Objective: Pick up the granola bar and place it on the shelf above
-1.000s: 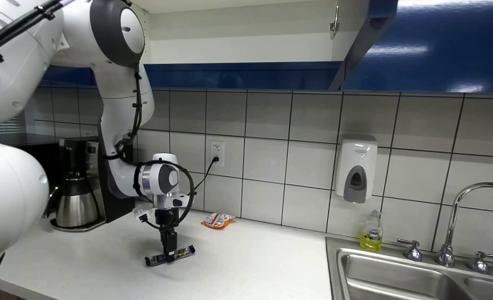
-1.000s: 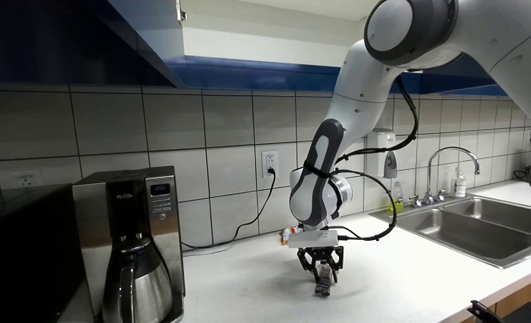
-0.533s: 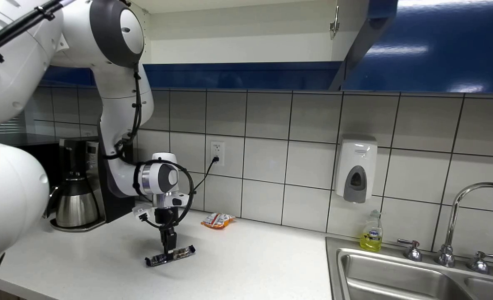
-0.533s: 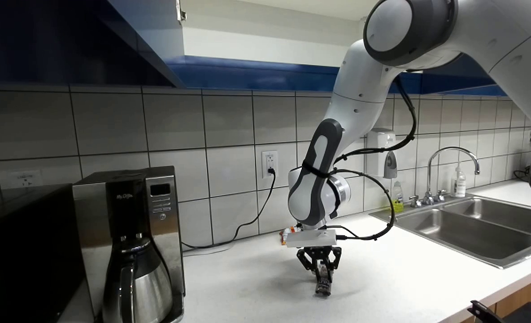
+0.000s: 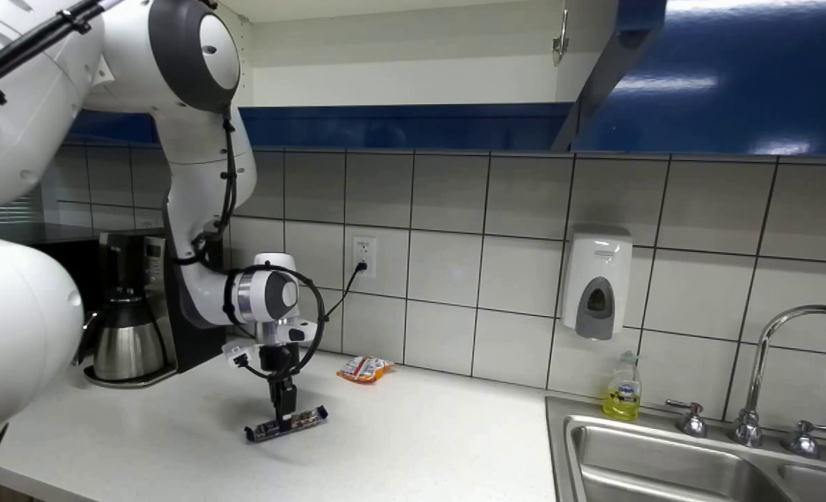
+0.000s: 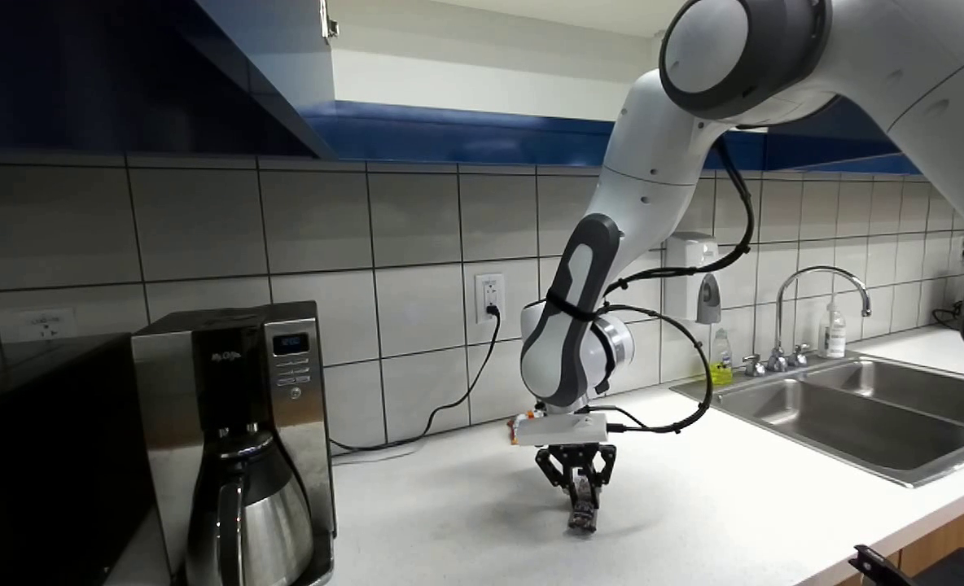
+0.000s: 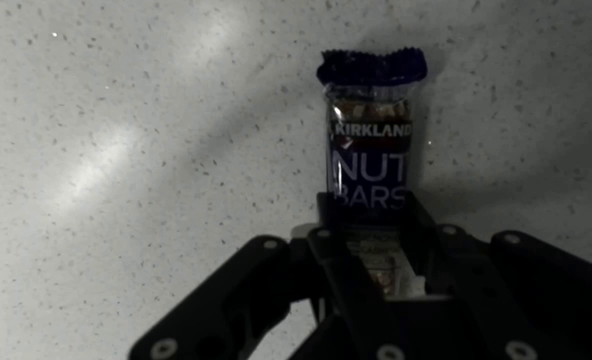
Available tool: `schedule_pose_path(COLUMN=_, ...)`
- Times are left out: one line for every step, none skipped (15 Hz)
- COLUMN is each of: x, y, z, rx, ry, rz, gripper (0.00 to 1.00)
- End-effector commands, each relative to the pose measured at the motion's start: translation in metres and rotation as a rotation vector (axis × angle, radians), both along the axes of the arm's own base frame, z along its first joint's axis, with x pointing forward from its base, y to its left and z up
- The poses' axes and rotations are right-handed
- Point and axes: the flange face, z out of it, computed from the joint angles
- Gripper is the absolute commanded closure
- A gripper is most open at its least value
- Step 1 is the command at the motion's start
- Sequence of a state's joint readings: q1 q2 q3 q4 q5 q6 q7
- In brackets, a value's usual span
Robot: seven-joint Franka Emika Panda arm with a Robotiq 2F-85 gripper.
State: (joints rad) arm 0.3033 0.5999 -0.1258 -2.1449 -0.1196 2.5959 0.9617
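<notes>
Protruding both ways, the granola bar (image 7: pixel 370 150) is pinched in the tool (image 7: pixel 369 212).

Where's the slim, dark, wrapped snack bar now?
In an exterior view, the snack bar is low and left of centre, gripped in the black jointed tool, with the crinkled orange-and-white packet behind it to the right.

Wrist view: the lower end of the granola bar (image 7: pixel 371 165) is hidden behind the gripper (image 7: pixel 368 212); the bar's finer print is too dim to read. In an exterior view the fingers (image 5: pixel 284 402) cover the bar's middle, a blue strip (image 5: pixel 406 127) conceals the floor of the cupboard (image 5: pixel 406 80), and the right edge cuts the faucet (image 5: pixel 756 369). In an exterior view the arm (image 6: pixel 567 358) masks most of the orange packet (image 6: pixel 517 419). The cupboard's top is cropped in both exterior views.
</notes>
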Motion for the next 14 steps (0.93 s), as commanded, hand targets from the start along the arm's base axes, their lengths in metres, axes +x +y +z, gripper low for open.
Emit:
schedule_pose_path(x=0.004, y=0.005, z=0.027, rx=-0.027, ry=-0.046, rz=0.007, gripper=0.91)
schedule_pose_path(x=0.005, y=0.006, z=0.033, rx=-0.031, ry=-0.053, rz=0.016, gripper=0.91)
schedule_pose_path(x=0.005, y=0.008, z=0.039, rx=-0.034, ry=-0.064, rz=0.023, gripper=0.91)
schedule_pose_path(x=0.005, y=0.01, z=0.043, rx=-0.035, ry=-0.072, rz=0.031, gripper=0.91)
schedule_pose_path(x=0.005, y=0.012, z=0.049, rx=-0.039, ry=-0.081, rz=0.039, gripper=0.91)
schedule_pose_path(x=0.005, y=0.013, z=0.053, rx=-0.04, ry=-0.09, rz=0.045, gripper=0.91)
schedule_pose_path(x=0.005, y=0.015, z=0.057, rx=-0.04, ry=-0.094, rz=0.052, gripper=0.91)
schedule_pose_path(x=0.005, y=0.016, z=0.06, rx=-0.041, ry=-0.097, rz=0.064, gripper=0.91)
schedule_pose_path(x=0.005, y=0.016, z=0.063, rx=-0.039, ry=-0.096, rz=0.077, gripper=0.91)
schedule_pose_path(x=0.004, y=0.017, z=0.065, rx=-0.042, ry=-0.096, rz=0.092, gripper=0.91)
schedule_pose_path(x=0.003, y=0.017, z=0.067, rx=-0.039, ry=-0.091, rz=0.115, gripper=0.91)
schedule_pose_path(x=0.001, y=0.019, z=0.069, rx=-0.037, ry=-0.087, rz=0.15, gripper=0.91)
schedule_pose_path(x=-0.002, y=0.02, z=0.07, rx=-0.036, ry=-0.08, rz=0.182, gripper=0.91)
schedule_pose_path(x=-0.005, y=0.022, z=0.073, rx=-0.028, ry=-0.075, rz=0.228, gripper=0.91)
